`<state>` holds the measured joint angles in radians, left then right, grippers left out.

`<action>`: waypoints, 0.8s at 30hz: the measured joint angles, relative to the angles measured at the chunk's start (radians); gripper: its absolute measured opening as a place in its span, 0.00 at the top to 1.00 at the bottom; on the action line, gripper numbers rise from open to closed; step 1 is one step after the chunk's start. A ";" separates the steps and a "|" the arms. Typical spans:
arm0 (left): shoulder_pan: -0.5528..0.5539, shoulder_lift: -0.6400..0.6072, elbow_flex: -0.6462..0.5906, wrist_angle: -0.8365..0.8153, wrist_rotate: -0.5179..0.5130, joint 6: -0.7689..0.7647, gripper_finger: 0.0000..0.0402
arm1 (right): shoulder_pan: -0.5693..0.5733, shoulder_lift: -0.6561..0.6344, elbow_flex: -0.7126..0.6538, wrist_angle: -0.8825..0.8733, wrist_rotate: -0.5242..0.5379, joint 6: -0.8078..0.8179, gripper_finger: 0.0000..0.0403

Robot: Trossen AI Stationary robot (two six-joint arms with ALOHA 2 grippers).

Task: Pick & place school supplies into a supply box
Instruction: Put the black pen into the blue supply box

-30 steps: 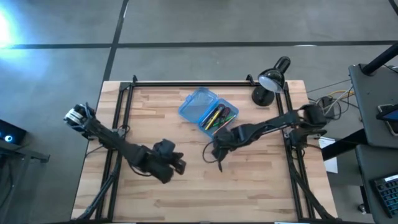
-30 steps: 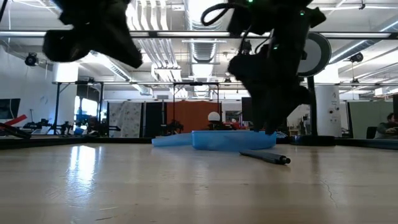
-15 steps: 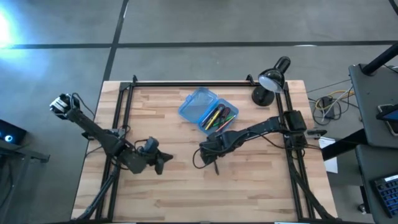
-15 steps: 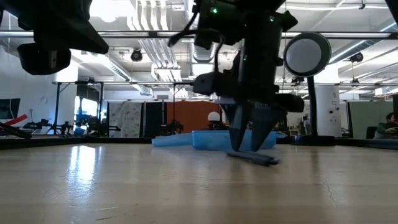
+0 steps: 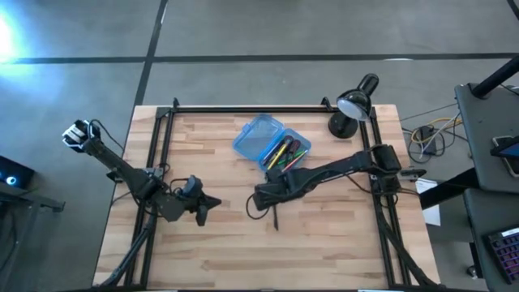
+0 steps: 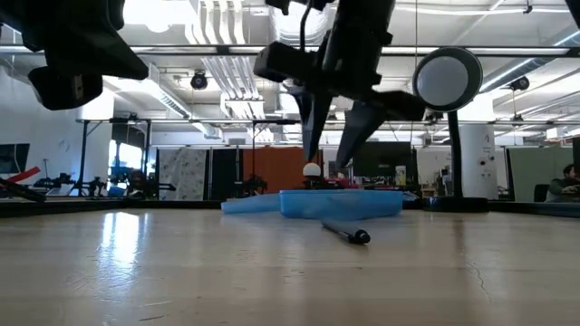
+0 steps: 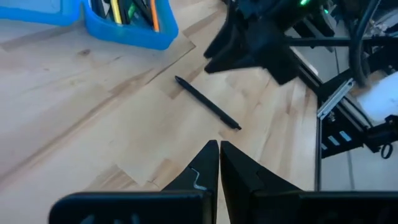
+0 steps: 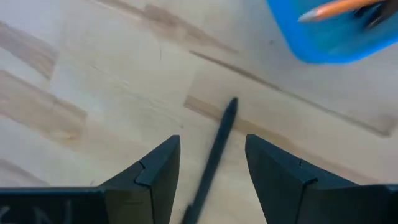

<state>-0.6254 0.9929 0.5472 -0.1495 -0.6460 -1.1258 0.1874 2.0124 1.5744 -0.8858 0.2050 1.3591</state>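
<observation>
Hanging high over the left half of the desk [image 5: 243,251], the left gripper [image 5: 212,200] has its fingers [image 7: 208,163] pressed together on nothing, tips aimed toward the middle. It sits well apart from everything else on the wood.

Just right of it, near the desk's centre, a dark pen [image 5: 275,217] lies flat and alone on the boards, clear of both arms; the left wrist view shows the pen [image 7: 207,103] slanting across the planks, short of the box. The right gripper [image 5: 261,199] hovers above it with fingers [image 8: 155,169] partly open and empty, the pen [image 8: 211,160] showing in the gap between them. From table height the two fingers [image 6: 313,122] hang well above the wood, with the pen [image 6: 344,233] resting on the desk below.

Toward the far edge, a little right of centre, the blue box [image 5: 272,145] lies open, both halves flat. Its right half holds the coloured pens [image 5: 285,153], green, yellow, orange and dark ones bunched together; its left half looks bare.

At the far right corner stands a black lamp [image 5: 353,104].
</observation>
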 joint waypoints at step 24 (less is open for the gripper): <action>0.000 -0.046 -0.028 -0.079 0.052 0.006 1.00 | 0.019 0.287 0.127 -0.089 -0.138 -0.080 0.73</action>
<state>-0.6254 0.9473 0.5195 -0.2281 -0.5938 -1.1200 0.2069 2.2989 1.7017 -0.9748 0.0675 1.2788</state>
